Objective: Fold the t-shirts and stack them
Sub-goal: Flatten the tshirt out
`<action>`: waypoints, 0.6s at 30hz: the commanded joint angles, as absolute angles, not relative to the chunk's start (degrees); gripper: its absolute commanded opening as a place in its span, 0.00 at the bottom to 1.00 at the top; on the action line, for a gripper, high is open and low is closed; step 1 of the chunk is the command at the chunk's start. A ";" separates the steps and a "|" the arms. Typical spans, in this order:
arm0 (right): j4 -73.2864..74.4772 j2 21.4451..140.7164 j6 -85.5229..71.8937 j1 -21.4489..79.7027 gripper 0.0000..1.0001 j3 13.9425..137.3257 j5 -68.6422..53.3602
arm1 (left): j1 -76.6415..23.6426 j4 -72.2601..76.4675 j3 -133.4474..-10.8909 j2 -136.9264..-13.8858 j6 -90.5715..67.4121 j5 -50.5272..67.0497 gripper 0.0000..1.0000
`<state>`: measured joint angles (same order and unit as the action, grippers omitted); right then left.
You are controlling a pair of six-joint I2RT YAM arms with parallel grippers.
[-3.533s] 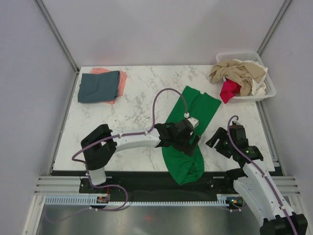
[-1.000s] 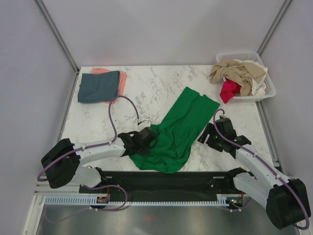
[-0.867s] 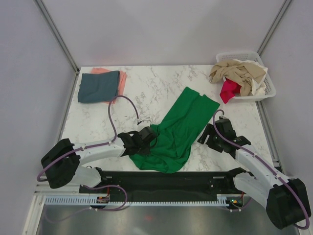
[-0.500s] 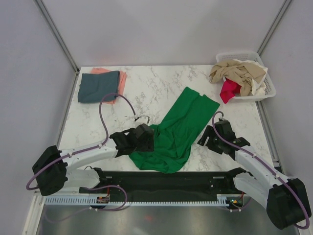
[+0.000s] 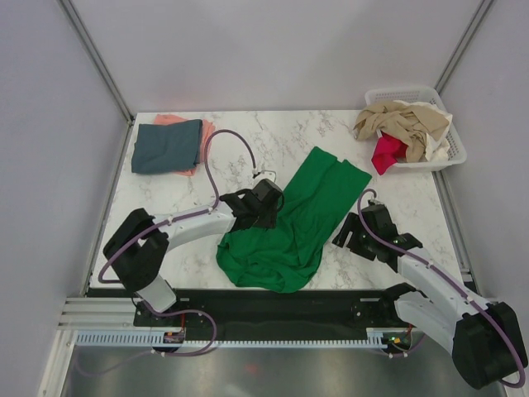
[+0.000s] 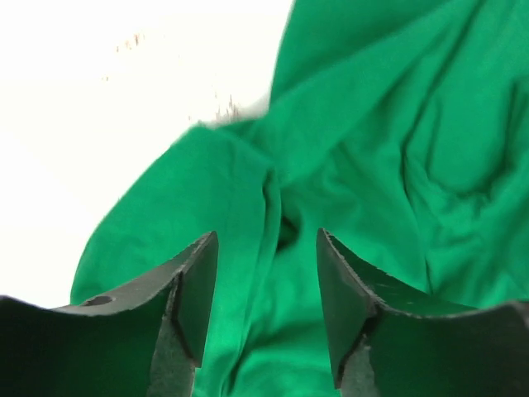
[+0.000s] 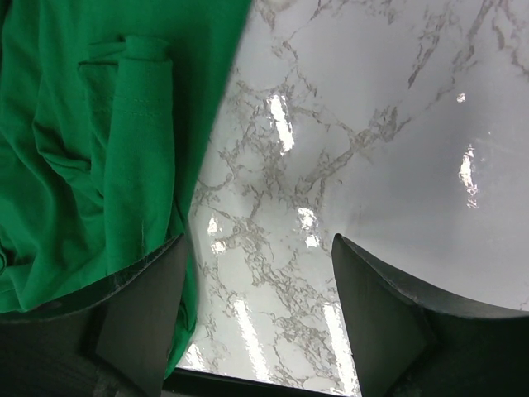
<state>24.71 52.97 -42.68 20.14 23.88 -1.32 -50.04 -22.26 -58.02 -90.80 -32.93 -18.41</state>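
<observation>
step in hand, as judged: flattening the green t-shirt (image 5: pixel 307 211) before the first fold.

1. near edge. the shirt's near end lies bunched and creased at the front of the worktop (image 5: pixel 248 145). from there the garment runs diagonally toward the far right. smooth the near end first.
2. right pincer (image 7: pixel 258 248): jaws spread and holding nothing, over bare marble just beside the shirt's right edge, where a rolled sleeve or hem lies. bring it onto that edge and take one layer only.
3. left pincer (image 6: pixel 264 241): jaws spread and empty, above a raised fold on the shirt's left side. close on the outer edge, not on the ridge, or two layers are likely to lift together.
4. draw the two edges apart, low over the surface, until the creases go.
5. far left: the blue-grey t-shirt (image 5: pixel 165 145) lies folded on the pink t-shirt (image 5: pixel 207 136); this is the likely stack.
6. far right: the beige t-shirt (image 5: pixel 405 120) and the magenta-red t-shirt (image 5: pixel 387 153) wait in the basket (image 5: pixel 455 151).
</observation>
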 commanded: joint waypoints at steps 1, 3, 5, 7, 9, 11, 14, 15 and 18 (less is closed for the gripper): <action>23.73 52.12 -42.19 20.48 0.79 22.94 -0.44 | -49.13 -20.74 -61.96 -94.74 -29.18 -19.77 0.57; 23.56 52.12 -42.10 20.48 0.79 22.68 -0.44 | -49.13 -20.83 -61.96 -95.88 -29.18 -19.86 0.54; 23.03 52.29 -41.92 20.48 0.79 22.15 -0.61 | -49.13 -20.92 -61.79 -97.55 -29.18 -20.04 0.52; 22.50 52.73 -42.01 20.48 0.79 21.97 -0.79 | -49.13 -21.00 -62.22 -97.99 -29.18 -20.04 0.51; 21.80 53.26 -41.92 20.48 0.79 21.97 -0.97 | -49.04 -21.97 -62.84 -98.26 -29.44 -20.47 0.49; 21.62 53.88 -42.01 20.48 0.79 22.23 -1.14 | -48.96 -22.67 -63.10 -98.44 -29.53 -21.18 0.47; 21.62 53.44 -41.92 20.48 0.79 22.15 -1.14 | -48.52 -22.94 -62.75 -98.00 -29.62 -21.18 0.40; 21.62 53.35 -41.92 20.48 0.79 22.06 -1.06 | -48.43 -22.94 -62.67 -97.82 -29.36 -20.49 0.33; 21.62 53.35 -41.92 20.48 0.79 22.15 -1.05 | -48.34 -22.85 -62.58 -96.86 -28.39 -20.56 0.02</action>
<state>23.11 53.63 -42.61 20.16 22.24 -1.43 -48.71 -22.79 -60.82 -98.21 -30.79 -19.18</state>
